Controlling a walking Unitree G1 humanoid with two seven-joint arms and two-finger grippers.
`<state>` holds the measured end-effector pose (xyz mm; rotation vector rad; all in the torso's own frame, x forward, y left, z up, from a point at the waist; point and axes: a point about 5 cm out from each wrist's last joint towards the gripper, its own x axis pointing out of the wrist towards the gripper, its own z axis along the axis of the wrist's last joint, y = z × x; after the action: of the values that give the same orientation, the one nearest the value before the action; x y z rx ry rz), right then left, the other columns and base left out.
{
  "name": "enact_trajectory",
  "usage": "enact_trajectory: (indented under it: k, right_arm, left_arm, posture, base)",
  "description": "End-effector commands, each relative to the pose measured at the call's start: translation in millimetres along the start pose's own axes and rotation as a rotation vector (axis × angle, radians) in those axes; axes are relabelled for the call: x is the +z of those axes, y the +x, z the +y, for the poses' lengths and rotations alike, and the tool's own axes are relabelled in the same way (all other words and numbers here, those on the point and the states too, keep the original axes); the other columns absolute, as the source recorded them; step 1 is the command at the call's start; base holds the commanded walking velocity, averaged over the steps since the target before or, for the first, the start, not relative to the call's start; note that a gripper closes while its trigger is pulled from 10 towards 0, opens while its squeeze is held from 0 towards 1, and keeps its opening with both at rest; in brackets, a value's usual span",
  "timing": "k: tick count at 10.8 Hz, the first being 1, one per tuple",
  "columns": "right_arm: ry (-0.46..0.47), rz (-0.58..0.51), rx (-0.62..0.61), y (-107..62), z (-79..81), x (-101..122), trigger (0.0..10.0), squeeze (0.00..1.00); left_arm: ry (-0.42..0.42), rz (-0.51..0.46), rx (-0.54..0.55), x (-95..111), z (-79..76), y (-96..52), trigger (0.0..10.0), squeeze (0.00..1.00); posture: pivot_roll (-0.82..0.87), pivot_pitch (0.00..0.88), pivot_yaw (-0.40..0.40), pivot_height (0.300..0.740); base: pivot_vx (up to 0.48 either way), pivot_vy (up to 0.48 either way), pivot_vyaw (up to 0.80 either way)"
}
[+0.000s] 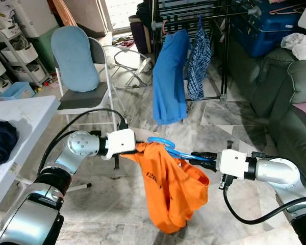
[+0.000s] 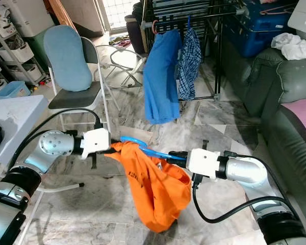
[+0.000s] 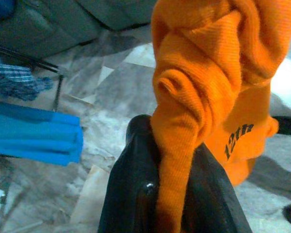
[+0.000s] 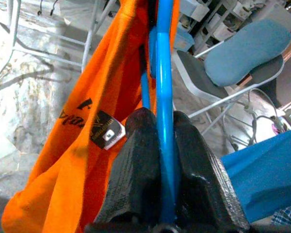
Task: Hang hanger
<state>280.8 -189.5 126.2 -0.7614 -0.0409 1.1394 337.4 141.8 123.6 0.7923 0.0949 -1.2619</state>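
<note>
Nearest, the left gripper (image 3: 172, 194) was clamped on a bunched fold of the orange T-shirt (image 1: 171, 186), and the right gripper (image 4: 160, 165) was closed on the bar of the blue hanger (image 1: 166, 145). The hanger lay roughly level between the two grippers, its long axis running left to right, with the hook probably toward the left gripper. The shirt drooped below it over the marble floor (image 1: 117, 204). A white table (image 1: 20, 109) stood at the left. Farther off were a folding chair (image 1: 84, 66) and a green sofa (image 1: 290, 97). Beyond, a drying rack (image 1: 204, 13) carried a blue garment (image 1: 168, 76) and a checked shirt (image 1: 198, 64).
</note>
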Motion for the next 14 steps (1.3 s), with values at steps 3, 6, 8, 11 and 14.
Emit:
enact_trajectory:
  k: [3,6,8,11,14]
  right_arm:
    - [0.002,0.010,0.008,2.0,-3.8,-2,10.0,1.00]
    - [0.011,0.035,-0.077,-4.1,-21.2,-3,10.0,1.00]
    - [-0.002,0.033,-0.123,-6.9,-30.7,-1,10.0,1.00]
    - [-0.044,0.046,-0.196,-9.6,-41.8,3,10.0,1.00]
    - [0.007,-0.009,-0.408,-15.1,-63.7,9,10.0,1.00]
  left_arm:
    - [-0.055,-0.011,0.012,-6,-4.2,-3.4,0.0,0.00]
    - [-0.148,-0.013,0.048,-17,-11.8,-8.1,0.0,0.00]
    - [-0.204,-0.034,0.113,-24,-17.7,-11.5,0.0,0.00]
    - [-0.294,-0.028,0.206,-38,-26.4,-26.1,0.0,0.00]
    - [-0.344,-0.005,0.292,-47,-26.5,-39.0,0.0,0.00]
  posture:
    - [-0.15,0.021,0.144,0.740]
    - [-0.15,0.025,0.139,0.740]
    - [-0.15,0.026,0.132,0.740]
    - [-0.15,0.027,0.125,0.740]
    - [-0.14,0.029,0.120,0.740]
  base:
    - [0.000,0.000,0.00]
    - [0.000,0.000,0.00]
    - [0.000,0.000,0.00]
    - [0.000,0.000,0.00]
    - [0.000,0.000,0.00]
